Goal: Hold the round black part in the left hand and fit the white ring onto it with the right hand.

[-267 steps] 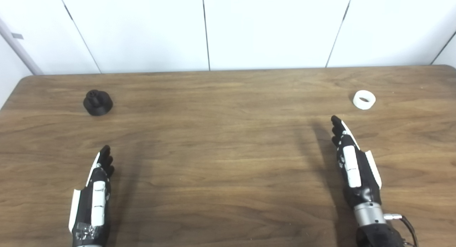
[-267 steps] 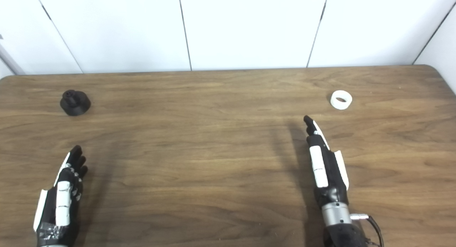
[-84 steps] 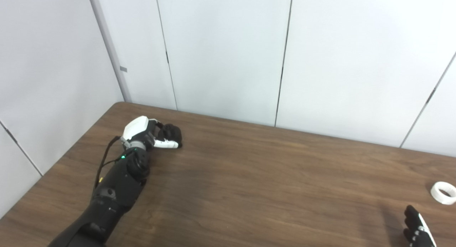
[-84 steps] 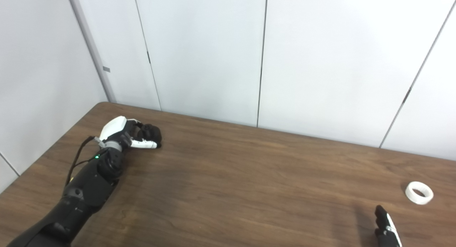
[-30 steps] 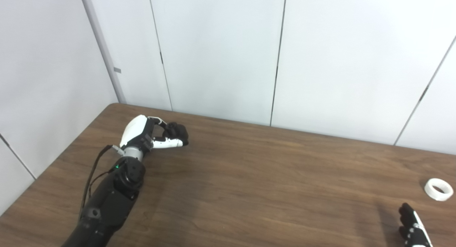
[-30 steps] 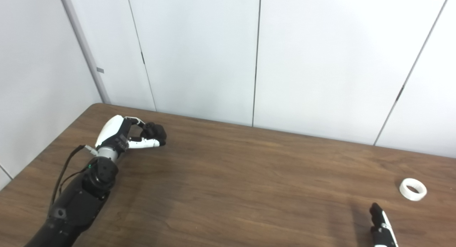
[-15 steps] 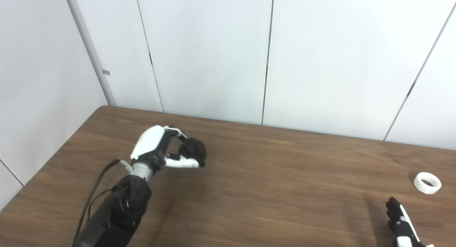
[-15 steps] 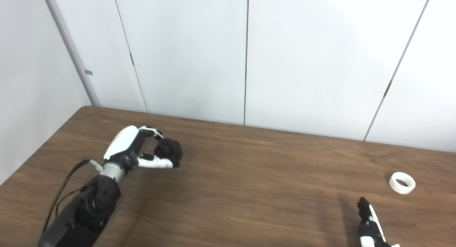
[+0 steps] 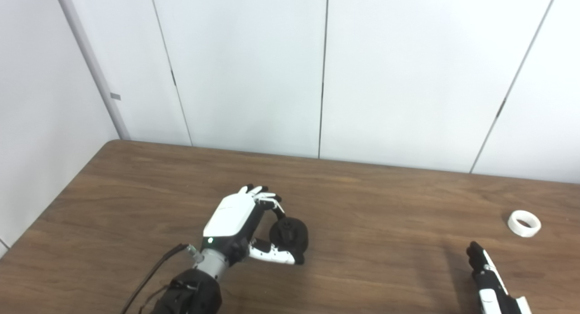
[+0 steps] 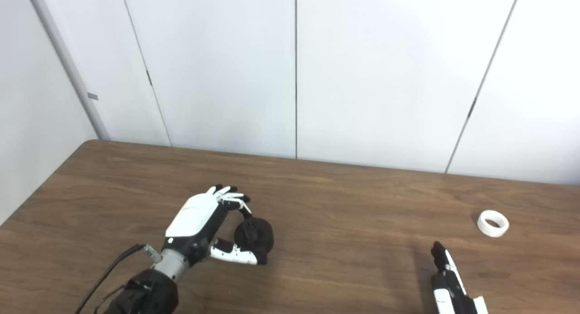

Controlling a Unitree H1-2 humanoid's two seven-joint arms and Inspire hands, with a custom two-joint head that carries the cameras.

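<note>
Left of centre: black part in my grip

Over the desk (image 9: 362, 268), I see my left robot hand (image 9: 240, 223) closed around the round black part (image 9: 290, 234), thumb underneath and fingers curled over its far side. My right robot hand (image 9: 491, 282) lies near the bottom edge, fingers straight and together, holding nothing. Just beyond its fingertips, apart from them, the white ring (image 9: 524, 223) rests flat.
</note>
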